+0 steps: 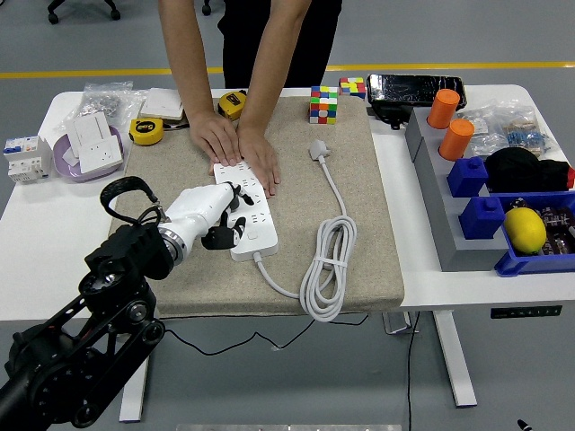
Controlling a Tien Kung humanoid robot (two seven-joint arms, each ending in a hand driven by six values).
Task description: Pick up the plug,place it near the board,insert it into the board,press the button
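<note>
Left hand (214, 218), glossy white shell with black finger joints, sits at centre-left of the frame over the near end of the white power strip (244, 208). Its fingers are curled nearly closed over the strip's near sockets (can't tell if they hold anything, or if a plug is seated there). Right hand is out of frame.

Strip is a long, flat, matte plastic bar with rows of sockets, lying on a coarse beige felt mat (359, 229) that covers the middle of the white worktop (54, 242). A person at the top of the frame presses both hands (235, 148) flat on the strip's far end. The strip's thick white cable (329, 269) is coiled in loops at centre-right, ending in a flat white wall plug (318, 149) near the mat's upper middle.

Upper left: two yellow tape measures (145, 131), a white socket module in a lilac bowl (88, 148), a white breaker (25, 156). Top centre: two colour-tiled puzzle cubes (323, 103). Right side: two orange cylinders (449, 124), blue blocks (480, 215) on a grey stepped stand, a yellow lemon (525, 229) in a blue bin. No print is legible at this size.
</note>
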